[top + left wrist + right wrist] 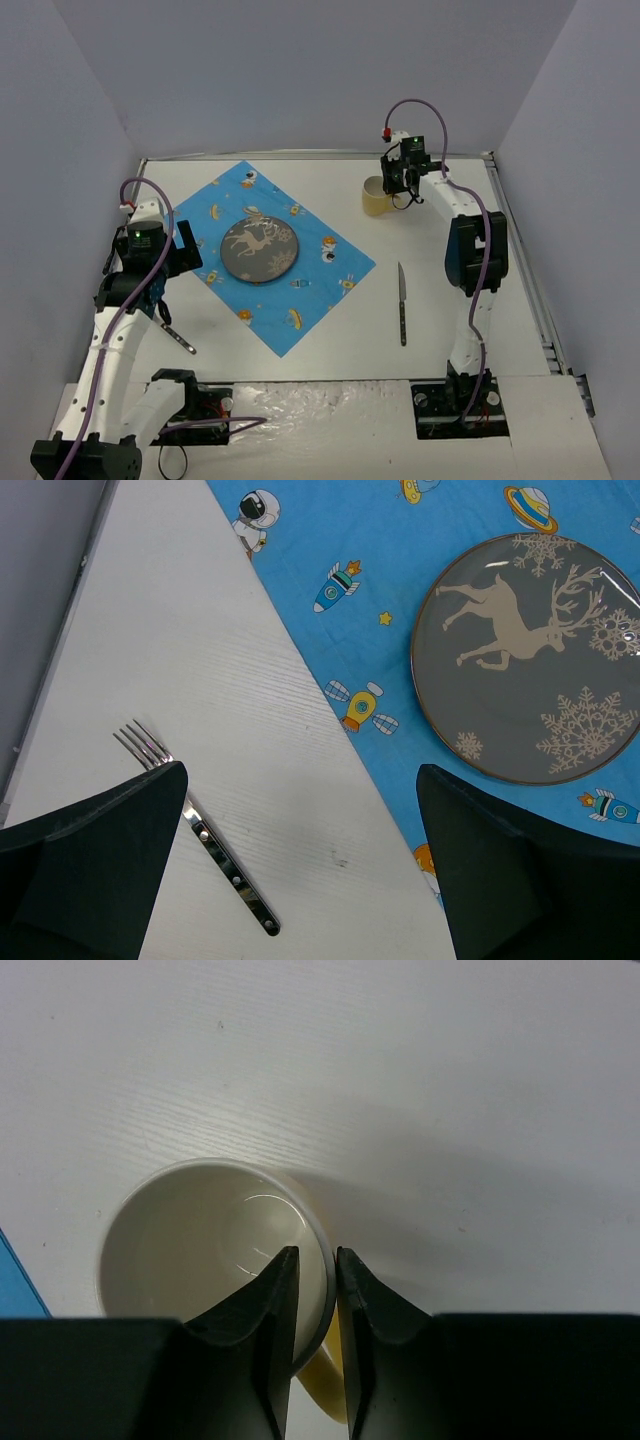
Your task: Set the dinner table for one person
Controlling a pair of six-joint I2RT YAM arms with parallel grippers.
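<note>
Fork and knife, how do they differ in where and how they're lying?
The fork lies left of the cloth, the knife right of it. The fork is angled diagonally; the knife runs nearly straight front to back. The open left end effector hovers over the fork; none is over the knife. Both lie flat on the bare table.

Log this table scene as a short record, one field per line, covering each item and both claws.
Cloth: blue, space print, left of centre
Plate: grey, reindeer design, on cloth
Fork: on table, left of cloth
Knife: on table, right of cloth
Mug: yellowish, upright, far right
Left claw: open, above fork
Right claw: shut on mug rim
</note>
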